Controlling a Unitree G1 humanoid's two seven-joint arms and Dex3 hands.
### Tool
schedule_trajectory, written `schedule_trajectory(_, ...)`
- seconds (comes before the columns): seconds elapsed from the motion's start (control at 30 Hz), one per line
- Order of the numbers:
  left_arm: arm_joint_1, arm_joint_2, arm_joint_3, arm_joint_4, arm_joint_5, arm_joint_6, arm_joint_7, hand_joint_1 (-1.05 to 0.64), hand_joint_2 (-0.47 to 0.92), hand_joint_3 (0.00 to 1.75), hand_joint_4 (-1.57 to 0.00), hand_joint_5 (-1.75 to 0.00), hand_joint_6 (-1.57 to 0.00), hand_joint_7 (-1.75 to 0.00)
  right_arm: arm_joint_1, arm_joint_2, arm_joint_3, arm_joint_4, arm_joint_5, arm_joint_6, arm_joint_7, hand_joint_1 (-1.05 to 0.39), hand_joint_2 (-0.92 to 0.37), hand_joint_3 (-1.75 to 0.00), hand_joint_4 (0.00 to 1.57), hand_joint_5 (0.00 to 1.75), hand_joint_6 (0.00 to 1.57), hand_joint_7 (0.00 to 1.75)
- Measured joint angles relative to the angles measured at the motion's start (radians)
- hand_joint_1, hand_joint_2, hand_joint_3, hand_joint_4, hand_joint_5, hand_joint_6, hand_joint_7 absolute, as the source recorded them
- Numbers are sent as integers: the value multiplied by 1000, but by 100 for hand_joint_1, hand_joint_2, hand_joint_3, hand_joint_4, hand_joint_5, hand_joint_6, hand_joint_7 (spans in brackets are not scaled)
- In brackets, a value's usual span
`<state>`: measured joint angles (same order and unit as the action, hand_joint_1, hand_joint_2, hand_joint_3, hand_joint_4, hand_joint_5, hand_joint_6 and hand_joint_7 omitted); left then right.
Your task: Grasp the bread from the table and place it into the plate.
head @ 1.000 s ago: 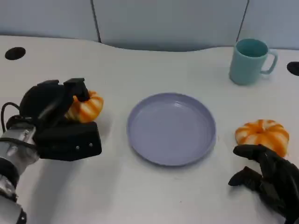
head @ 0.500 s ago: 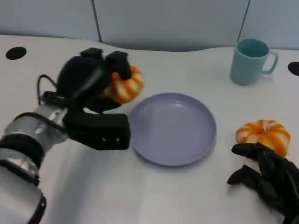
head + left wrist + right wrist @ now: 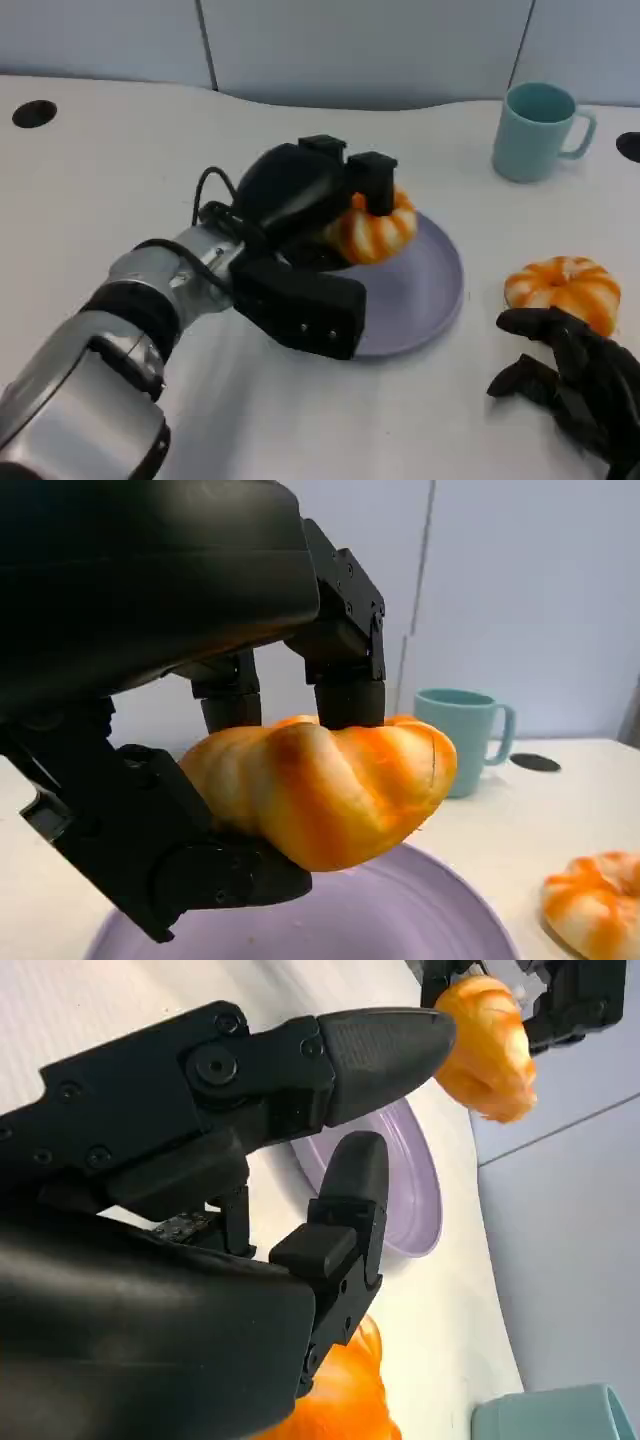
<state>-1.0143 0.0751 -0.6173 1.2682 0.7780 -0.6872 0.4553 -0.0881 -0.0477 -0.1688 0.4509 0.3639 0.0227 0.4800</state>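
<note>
Head view: white table [image 3: 120, 150], grey wall panels [image 3: 350, 45]; left hand [image 3: 300, 195] grasps bread [image 3: 375, 228].

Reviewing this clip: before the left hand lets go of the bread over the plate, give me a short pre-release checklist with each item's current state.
1. Bread held firmly: ok. The left hand grips the held bread between fingers above and below it, as the left wrist view shows.
2. Bread over the plate: ok. It sits above the purple plate, within the rim.
3. Bread low enough to release: not ok. The left wrist view shows a gap between bread and plate.
4. Plate free to receive: ok. The left wrist view shows it empty.
5. Right hand out of the way: ok. The right hand rests near the second bread, away from the plate.
6. Mug clear: ok. The teal mug stands far off.
</note>
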Motion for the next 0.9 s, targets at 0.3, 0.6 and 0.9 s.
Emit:
schedule_trajectory(0.3,-5,-32,-8,27,-8,47,-138,-22,56,96,-89,-175,-81,-134,7,0,2,-20,0,19,-9,-44,-92,-26,59,141,59,97)
schedule_trajectory(0.6,-6,-35,2,27,-25,84,-250,-37,90,16,-49,-105,-59,-45,20,4,8,-43,1,31,-17,-43,-92,-25,60,140,60,96)
schedule_trajectory(0.9,-34,-35,17,22,-46,108,-370,-80,92,27,-10,-28,-26,-1,20,3,6,-44,5,36,-12,-43,-92,-25,60,136,59,96)
